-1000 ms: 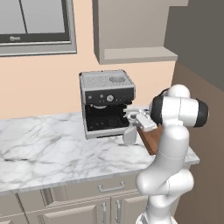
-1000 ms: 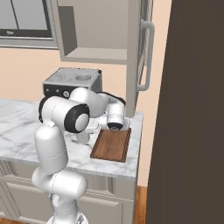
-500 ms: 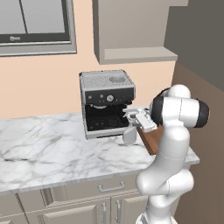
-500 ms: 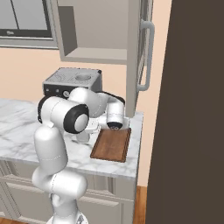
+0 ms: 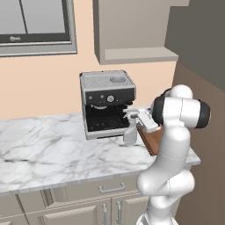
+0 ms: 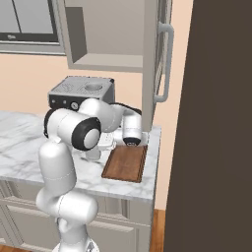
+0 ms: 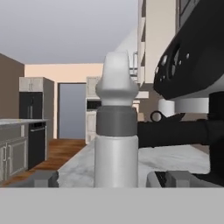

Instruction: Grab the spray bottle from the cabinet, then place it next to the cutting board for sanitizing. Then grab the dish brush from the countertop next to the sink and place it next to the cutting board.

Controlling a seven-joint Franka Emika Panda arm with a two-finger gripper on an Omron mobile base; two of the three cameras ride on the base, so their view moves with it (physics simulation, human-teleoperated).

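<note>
The spray bottle [image 7: 116,140] stands upright on the countertop [image 5: 52,154], pale with a grey collar and nozzle head. In the left base view the spray bottle [image 5: 130,130] sits just left of the reddish-brown cutting board [image 5: 154,139], in front of the coffee machine. My gripper [image 7: 107,178] is open around the bottle's upper body, and both fingertips [image 7: 40,178] stand clear of its sides. From the left base view the gripper [image 5: 133,117] reaches in level from the right. The cabinet [image 6: 106,61] hangs above with its door open. The dish brush and the sink are out of view.
A black and silver coffee machine [image 5: 107,103] stands right behind the bottle. The cutting board [image 6: 125,163] lies by the counter's right end, beside a tall dark panel [image 6: 216,123]. The open cabinet door [image 6: 158,59] hangs over the board. A window [image 5: 35,24] sits at the upper left.
The jaws have spread wide and let go of the spray bottle, which now stands free on the countertop. The arm itself has hardly moved.
</note>
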